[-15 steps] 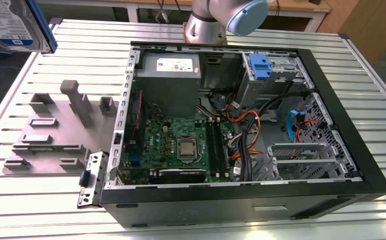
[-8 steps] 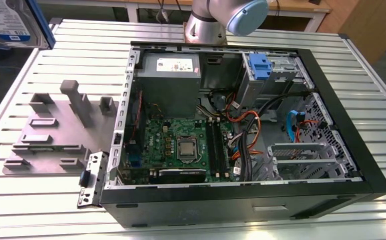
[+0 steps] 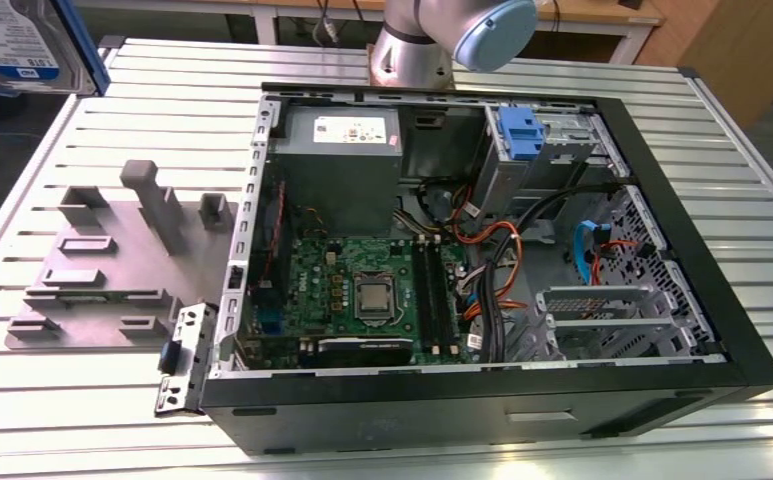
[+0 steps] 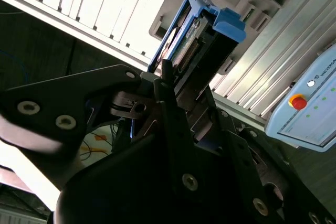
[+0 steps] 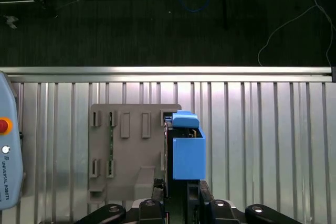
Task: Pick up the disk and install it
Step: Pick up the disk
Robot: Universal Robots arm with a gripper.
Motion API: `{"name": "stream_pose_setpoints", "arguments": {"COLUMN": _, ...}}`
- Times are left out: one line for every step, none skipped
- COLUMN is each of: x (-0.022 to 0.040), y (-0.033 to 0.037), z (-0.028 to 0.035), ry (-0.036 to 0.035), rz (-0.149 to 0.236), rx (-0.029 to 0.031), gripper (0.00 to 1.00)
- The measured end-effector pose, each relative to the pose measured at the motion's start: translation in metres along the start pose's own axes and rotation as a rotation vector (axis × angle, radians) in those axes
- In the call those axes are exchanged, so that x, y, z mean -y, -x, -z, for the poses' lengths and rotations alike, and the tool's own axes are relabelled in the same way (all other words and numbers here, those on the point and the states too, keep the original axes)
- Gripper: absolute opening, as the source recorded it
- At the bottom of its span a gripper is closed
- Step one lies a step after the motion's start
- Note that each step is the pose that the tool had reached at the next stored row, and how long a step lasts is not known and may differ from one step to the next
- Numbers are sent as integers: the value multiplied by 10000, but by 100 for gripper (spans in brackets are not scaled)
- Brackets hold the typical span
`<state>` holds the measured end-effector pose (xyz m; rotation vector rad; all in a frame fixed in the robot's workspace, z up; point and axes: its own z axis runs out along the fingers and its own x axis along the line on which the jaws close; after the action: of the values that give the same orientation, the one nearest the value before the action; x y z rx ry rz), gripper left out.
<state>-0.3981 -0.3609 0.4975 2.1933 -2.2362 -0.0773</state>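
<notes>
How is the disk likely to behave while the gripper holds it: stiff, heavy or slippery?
The disk looks like a solid metal block, so it is probably stiff and heavy for its size. Its blue plastic rails look smooth, so it might slip in the gripper if held loosely.

Robotics lab: slatted bench [image 3: 93, 430], opened PC [image 3: 493, 398]

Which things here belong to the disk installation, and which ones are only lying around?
Belong to the job: the disk, held in the gripper; the open computer case.
Lying about: the grey fixture plate; the pendant with a red button; the metal bracket beside the case.
</notes>
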Motion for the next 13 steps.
{"name": "stream_pose_setpoints", "arguments": {"x": 0, "y": 0, "z": 0, "ry": 0, "rz": 0, "rx": 0, "gripper": 35}}
{"name": "stream_pose_setpoints", "arguments": {"x": 0, "y": 0, "z": 0, "ry": -1, "rz": 0, "rx": 0, "gripper": 35}}
{"name": "stream_pose_setpoints", "arguments": {"x": 0, "y": 0, "z": 2, "ry": -1, "rz": 0, "rx": 0, "gripper": 35}}
{"name": "stream_pose_setpoints", "arguments": {"x": 0, "y": 0, "z": 5, "ry": 0, "rz": 0, "rx": 0, "gripper": 35}}
{"name": "stream_pose_setpoints", "arguments": {"x": 0, "y": 0, "z": 8, "ry": 0, "rz": 0, "rx": 0, "gripper": 35}}
{"name": "stream_pose_setpoints", "arguments": {"x": 0, "y": 0, "z": 11, "ry": 0, "rz": 0, "rx": -1, "gripper": 35}}
{"name": "stream_pose_setpoints", "arguments": {"x": 0, "y": 0, "z": 14, "ry": 1, "rz": 0, "rx": -1, "gripper": 35}}
{"name": "stream_pose_setpoints", "arguments": {"x": 0, "y": 1, "z": 17, "ry": 0, "rz": 0, "rx": -1, "gripper": 35}}
{"name": "stream_pose_setpoints", "arguments": {"x": -1, "y": 1, "z": 21, "ry": 1, "rz": 0, "rx": -1, "gripper": 35}}
{"name": "stream_pose_setpoints", "arguments": {"x": -1, "y": 1, "z": 25, "ry": 0, "rz": 0, "rx": -1, "gripper": 35}}
{"name": "stream_pose_setpoints", "arguments": {"x": -1, "y": 1, "z": 29, "ry": 0, "rz": 0, "rx": -1, "gripper": 35}}
{"name": "stream_pose_setpoints", "arguments": {"x": -1, "y": 1, "z": 32, "ry": -1, "rz": 0, "rx": -1, "gripper": 35}}
{"name": "stream_pose_setpoints", "arguments": {"x": -1, "y": 1, "z": 36, "ry": 0, "rz": 0, "rx": -1, "gripper": 35}}
